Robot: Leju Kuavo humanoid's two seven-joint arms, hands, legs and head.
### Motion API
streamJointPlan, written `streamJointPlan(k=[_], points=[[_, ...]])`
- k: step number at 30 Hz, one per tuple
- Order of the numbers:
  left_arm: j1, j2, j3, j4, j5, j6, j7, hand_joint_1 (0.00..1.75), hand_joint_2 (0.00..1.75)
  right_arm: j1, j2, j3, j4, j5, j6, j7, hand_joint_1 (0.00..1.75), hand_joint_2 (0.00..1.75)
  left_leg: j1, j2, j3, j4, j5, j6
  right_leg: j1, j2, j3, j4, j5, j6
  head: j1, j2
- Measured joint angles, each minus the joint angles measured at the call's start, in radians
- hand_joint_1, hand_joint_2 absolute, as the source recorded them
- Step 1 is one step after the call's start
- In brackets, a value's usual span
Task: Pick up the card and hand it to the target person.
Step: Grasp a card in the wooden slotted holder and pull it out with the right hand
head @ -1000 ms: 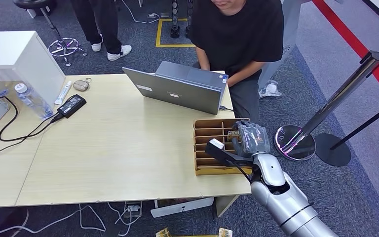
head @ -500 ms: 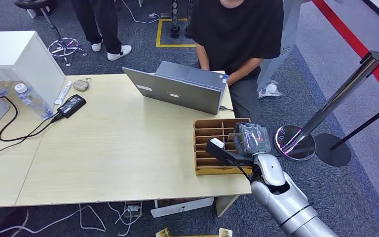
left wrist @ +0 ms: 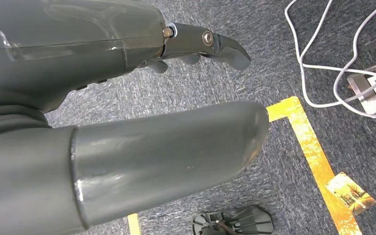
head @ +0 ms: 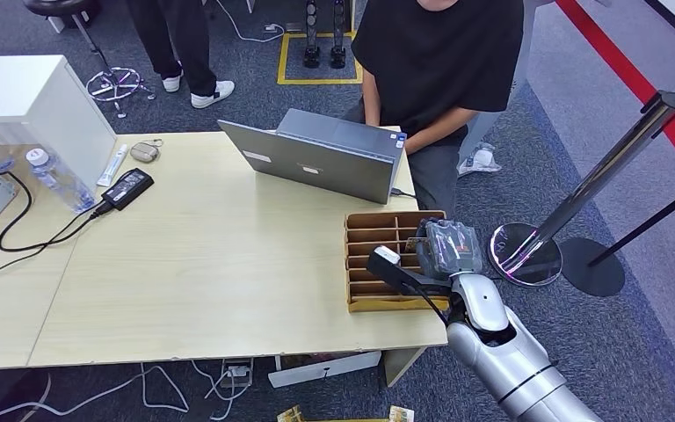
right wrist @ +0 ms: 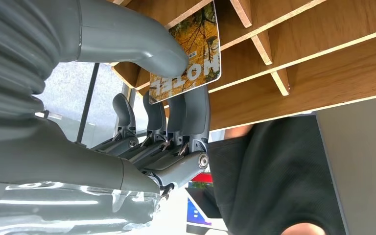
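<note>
glossy printed card (right wrist: 191, 61) pinched by right robot hand (right wrist: 147, 98)

Right arm (head: 501, 352) is a chunky silver shell with a dark seam ring near the elbow and a black cable looping along the wrist. The right hand (head: 446, 248) has a glossy clear-grey back, ribbed grey cover, fat grey thumb, darker fingers (right wrist: 188, 115) with small silver screws. Left hand (left wrist: 127, 98) is the same grey, with a screw-pinned dark finger.

Card (right wrist: 192, 54): orange-yellow leaf print w/ white lettering; brown wooden organizer (head: 378, 230); person (head: 435, 61) in black (tee).
</note>
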Motion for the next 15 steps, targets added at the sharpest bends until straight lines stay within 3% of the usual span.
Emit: streamJointPlan(k=[15], points=[[0.000,0.000,0.000,0.000,0.000,0.001,-0.003,0.00,0.00,0.000,0.000,0.000,0.000,0.000,0.007,0.000,1.38,1.75,0.000,0.000,0.000,0.000,0.000,0.000,0.000,0.000,0.000,0.000,0.000,0.000,0.000,0.000]])
